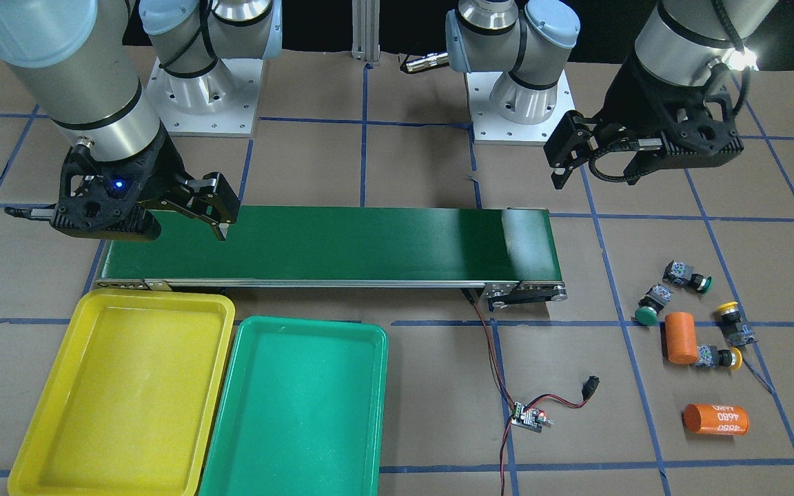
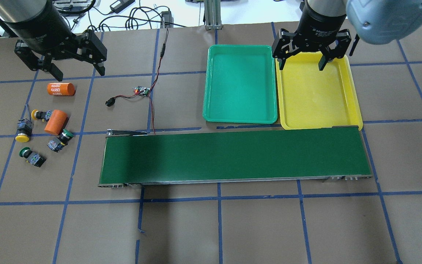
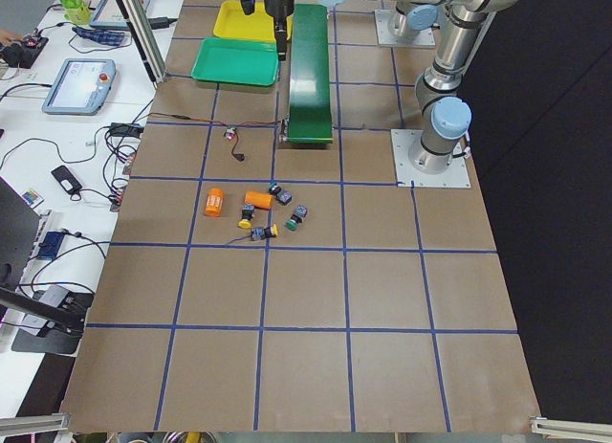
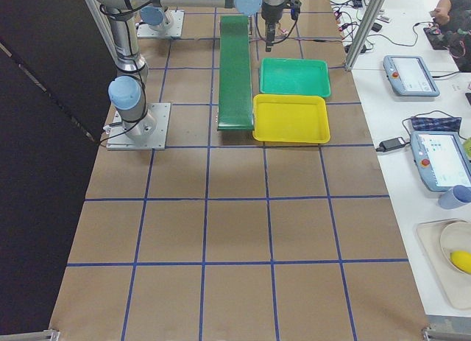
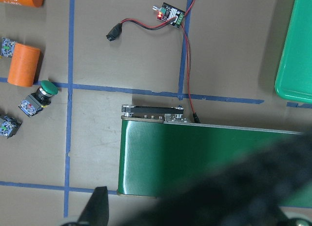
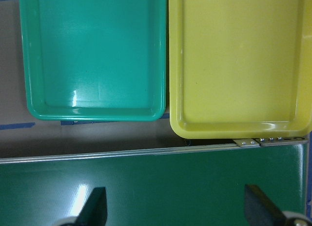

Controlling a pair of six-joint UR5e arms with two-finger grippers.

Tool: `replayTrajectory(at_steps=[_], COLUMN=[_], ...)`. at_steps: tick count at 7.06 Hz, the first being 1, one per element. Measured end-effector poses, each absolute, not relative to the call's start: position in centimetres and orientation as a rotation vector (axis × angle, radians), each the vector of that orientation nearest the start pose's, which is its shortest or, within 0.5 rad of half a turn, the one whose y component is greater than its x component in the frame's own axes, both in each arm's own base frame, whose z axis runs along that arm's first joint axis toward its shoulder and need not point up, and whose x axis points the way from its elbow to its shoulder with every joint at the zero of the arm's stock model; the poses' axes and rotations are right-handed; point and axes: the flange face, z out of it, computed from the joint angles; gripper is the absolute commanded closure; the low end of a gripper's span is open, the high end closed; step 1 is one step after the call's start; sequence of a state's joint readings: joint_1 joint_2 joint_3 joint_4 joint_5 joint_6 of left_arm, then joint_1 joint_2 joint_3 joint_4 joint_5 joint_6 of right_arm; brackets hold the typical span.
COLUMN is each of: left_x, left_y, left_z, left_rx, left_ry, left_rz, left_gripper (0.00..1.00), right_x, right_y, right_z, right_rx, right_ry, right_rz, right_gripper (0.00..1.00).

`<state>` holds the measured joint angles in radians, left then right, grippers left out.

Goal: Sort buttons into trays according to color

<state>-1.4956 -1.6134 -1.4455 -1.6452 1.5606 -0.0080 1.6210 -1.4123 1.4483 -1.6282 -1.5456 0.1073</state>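
Overhead exterior view: on the table (image 2: 218,227) beyond the conveyor belt (image 2: 233,157), the green tray (image 2: 240,84) and yellow tray (image 2: 317,99) hold nothing, the right fingers (image 2: 282,63) spread, unladen, above the yellow one and the left fingers (image 2: 100,68) likewise spread near the table's left end. There the yellow buttons (image 2: 23,131) and green buttons (image 2: 60,141) lie on their sides around an orange cylinder (image 2: 55,122); they look light, rigid and apt to roll, so pinching across the black collar or contact block seems surest.

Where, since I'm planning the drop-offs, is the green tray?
In the overhead view the green tray lies right of centre, just beyond the conveyor belt, with the yellow tray alongside on its right.
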Motion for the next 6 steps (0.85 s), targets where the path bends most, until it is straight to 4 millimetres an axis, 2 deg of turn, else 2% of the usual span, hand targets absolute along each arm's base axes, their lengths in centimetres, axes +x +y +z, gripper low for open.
replayTrajectory(at_steps=[3, 6], left_x=[-9.6, -9.5], left_y=[-51.2, -50.8], left_z=[52.3, 52.3], left_rx=[-0.110, -0.106], left_ry=[3.149, 3.148], left_rz=[-0.025, -0.020], left_gripper=[0.00, 0.00], right_x=[16.9, 17.1], right_y=[-54.8, -54.6], right_z=[49.7, 49.9], right_rx=[0.082, 0.082], right_ry=[3.121, 3.116], right_rz=[-0.074, -0.052], right_gripper=[0.00, 0.00])
